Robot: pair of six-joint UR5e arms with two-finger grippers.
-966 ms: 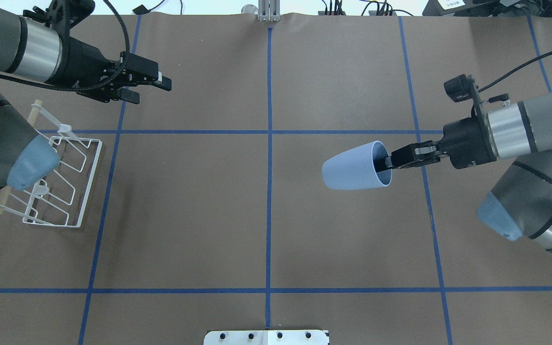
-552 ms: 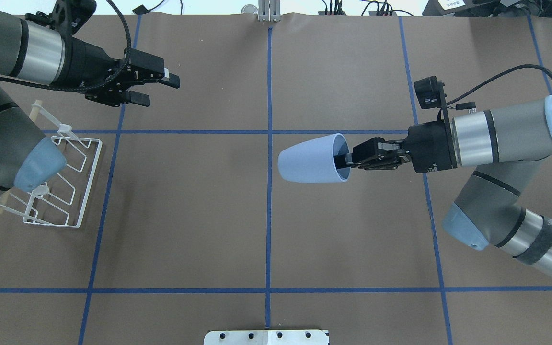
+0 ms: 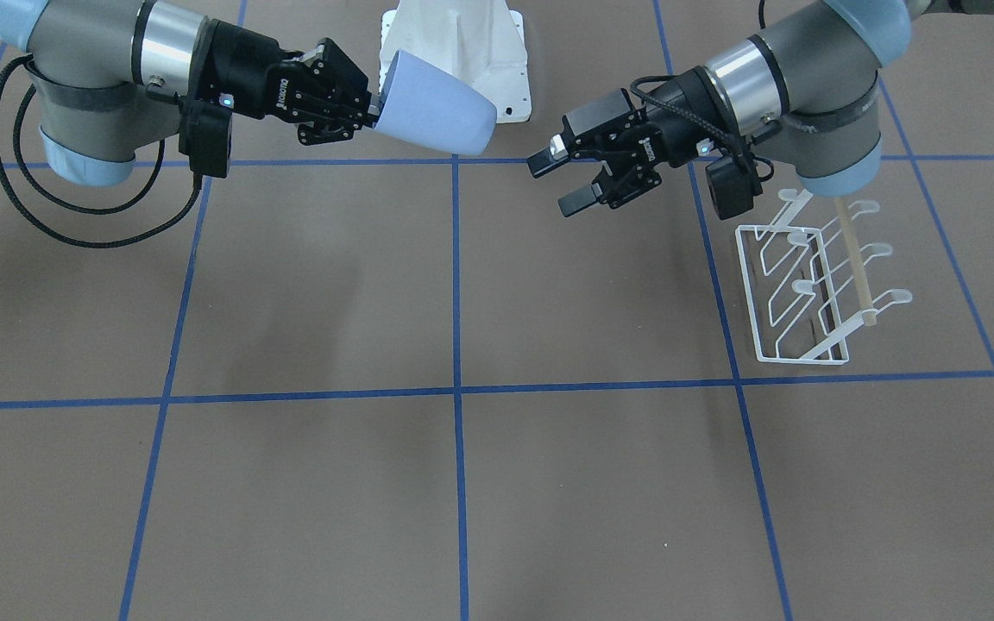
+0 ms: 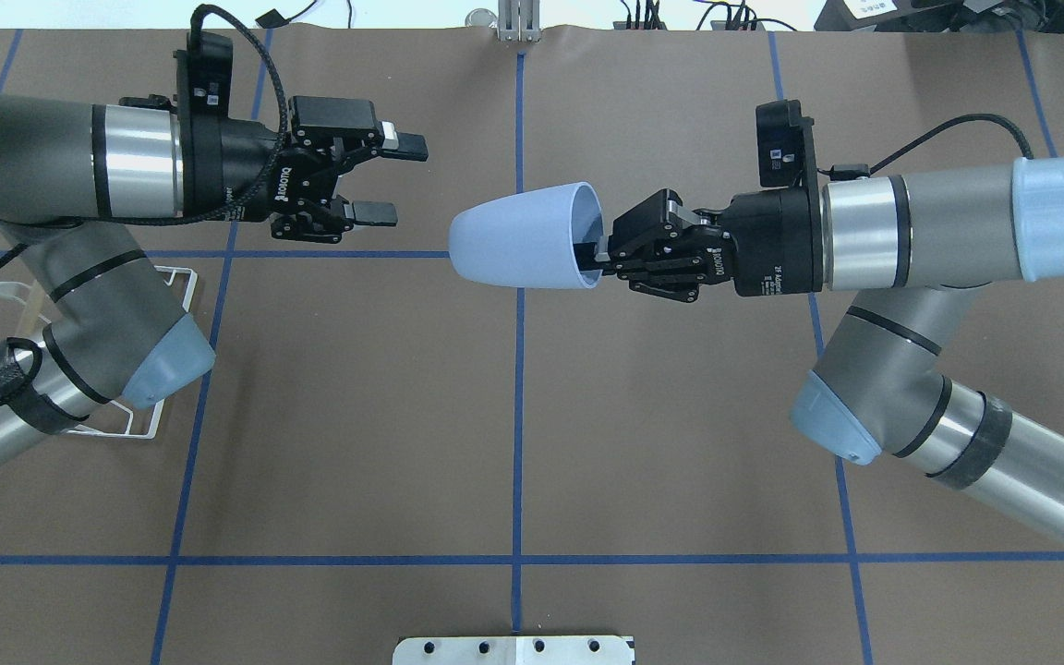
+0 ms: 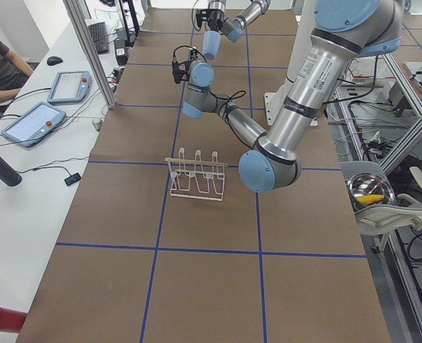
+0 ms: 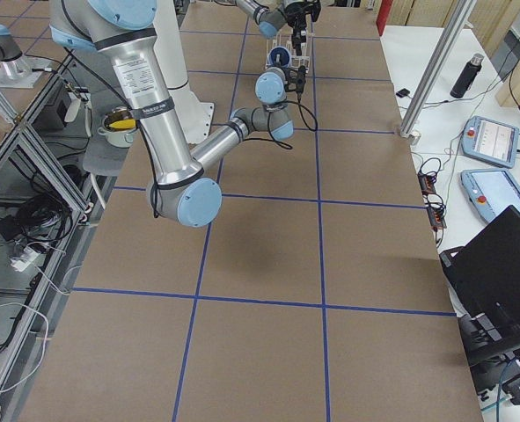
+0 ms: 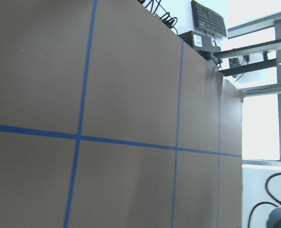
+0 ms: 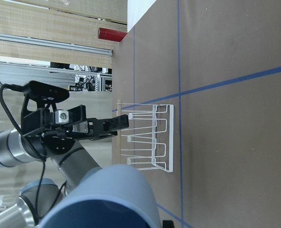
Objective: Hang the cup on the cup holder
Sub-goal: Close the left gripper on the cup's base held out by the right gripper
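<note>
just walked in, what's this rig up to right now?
The right gripper holds the cup sideways by its rim, one finger inside, off the table near its middle. The cup's base points at the left gripper, open and empty, with a gap between them; likely a handover. The cup holder stands on the robot's left side, nothing hung on it yet.

Both arms reach out level over the table, their wrists pointing at each other. The left gripper [image 4: 398,180] hangs in the air with its fingers spread wide. Facing it, the right gripper [image 4: 593,260] pinches the rim of the cup [image 4: 513,235], one finger inside and the base aimed at the left gripper.
</note>
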